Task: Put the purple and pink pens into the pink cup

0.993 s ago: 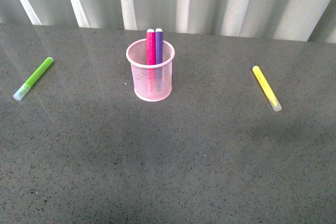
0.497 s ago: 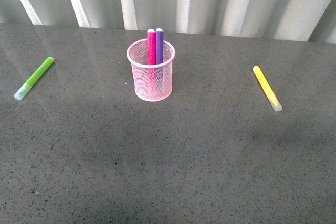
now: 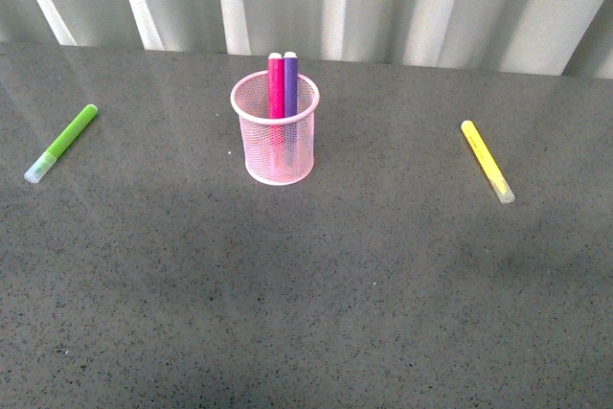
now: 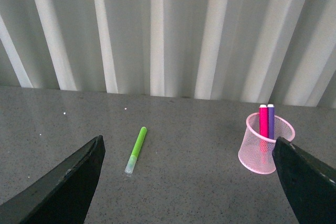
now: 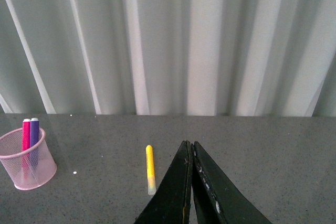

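Pens: my purple and pink pens [image 3: 283,83] stand upright, side by side, inside the pink cup [image 3: 275,141] — pale ends above the rim.
Left gripper [image 4: 189,182]: fingers spread wide, empty; cup well ahead, toward my right.
Right gripper [image 5: 190,182]: fingers pressed together (nothing between) — cup far off to my left.
Table [image 3: 306,284]: green pen [image 3: 62,143] left, yellow pen [image 3: 487,161] right.

No lettering, label, brand mark or number can be read in any view. The pens [image 3: 283,83] in the pink cup [image 3: 276,146], the green pen [image 3: 61,144] and the yellow pen [image 3: 487,161] are seen with plain barrels.
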